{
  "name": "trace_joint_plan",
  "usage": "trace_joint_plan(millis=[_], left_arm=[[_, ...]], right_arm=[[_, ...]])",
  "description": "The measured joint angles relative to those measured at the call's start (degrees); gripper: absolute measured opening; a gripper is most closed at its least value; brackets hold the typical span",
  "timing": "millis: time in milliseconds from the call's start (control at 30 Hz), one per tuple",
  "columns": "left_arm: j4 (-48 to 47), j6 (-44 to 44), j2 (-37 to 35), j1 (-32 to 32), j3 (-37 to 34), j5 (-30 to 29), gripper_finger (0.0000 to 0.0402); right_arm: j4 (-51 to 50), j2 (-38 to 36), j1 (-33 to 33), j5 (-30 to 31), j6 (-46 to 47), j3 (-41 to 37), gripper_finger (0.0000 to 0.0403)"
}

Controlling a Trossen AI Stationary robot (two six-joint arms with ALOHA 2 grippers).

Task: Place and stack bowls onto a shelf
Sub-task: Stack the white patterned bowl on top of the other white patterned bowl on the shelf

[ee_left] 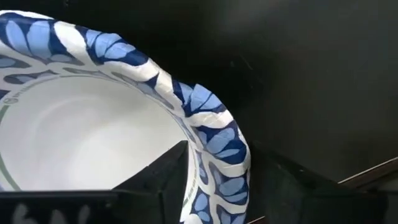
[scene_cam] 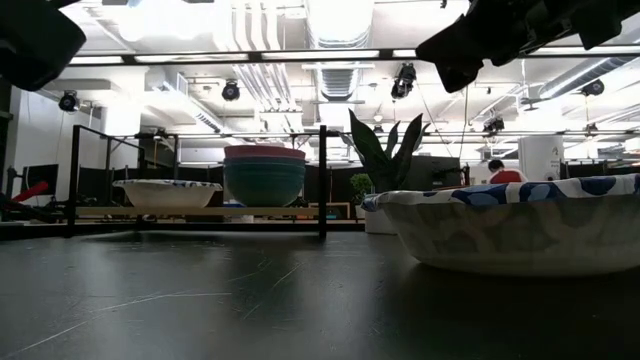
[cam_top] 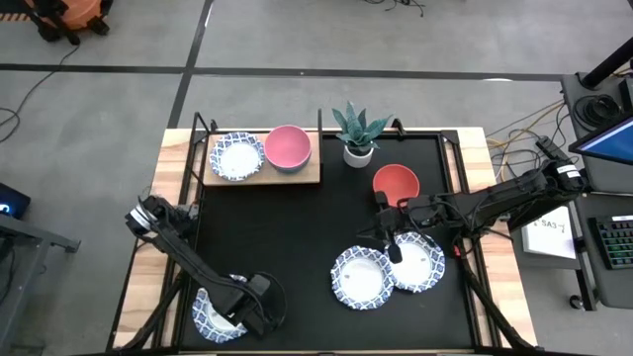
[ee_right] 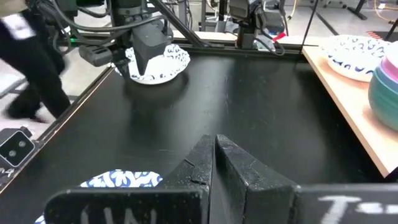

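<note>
Two patterned bowls (cam_top: pixel 388 268) sit side by side, rims overlapping, at the counter's (cam_top: pixel 297 247) near right. The right end effector (cam_top: pixel 388 240) hovers above the seam between them, its fingers (ee_right: pixel 214 163) pressed together with nothing held. A red bowl (cam_top: pixel 396 182) lies just beyond it, beside the potted plant (cam_top: pixel 358 132). The counter's centre is bare, leaving an unobstructed path to the shelf (cam_top: pixel 265 170) at the far left edge. The shelf carries one patterned bowl (cam_top: pixel 236 156) on its left and a stack topped by a pink bowl (cam_top: pixel 288 146) on its right. At the near left edge, the left end effector (cam_top: pixel 240 311) grips the rim of a fourth patterned bowl (cam_top: pixel 212 318), one finger (ee_left: pixel 163 180) inside the bowl.
</note>
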Motion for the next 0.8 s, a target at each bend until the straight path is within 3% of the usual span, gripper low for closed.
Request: trace_joint_plan(millis=[433,667,800], left_arm=[[-0.2,3.8,0.0,0.1,0.0,0.1,0.0013],[-7.0,16.8,-0.1,0.4,4.9,-0.3,0.0003],[-16.5,23.0,-0.2,1.8,11.1,-6.0,0.0001]], right_arm=[[0.1,0.0,0.0,0.0,-0.6,0.5,0.0009],[0.1,0.0,0.0,0.0,-0.8,0.5,0.0009],[0.1,0.0,0.0,0.0,-0.9,0.5,0.0009]])
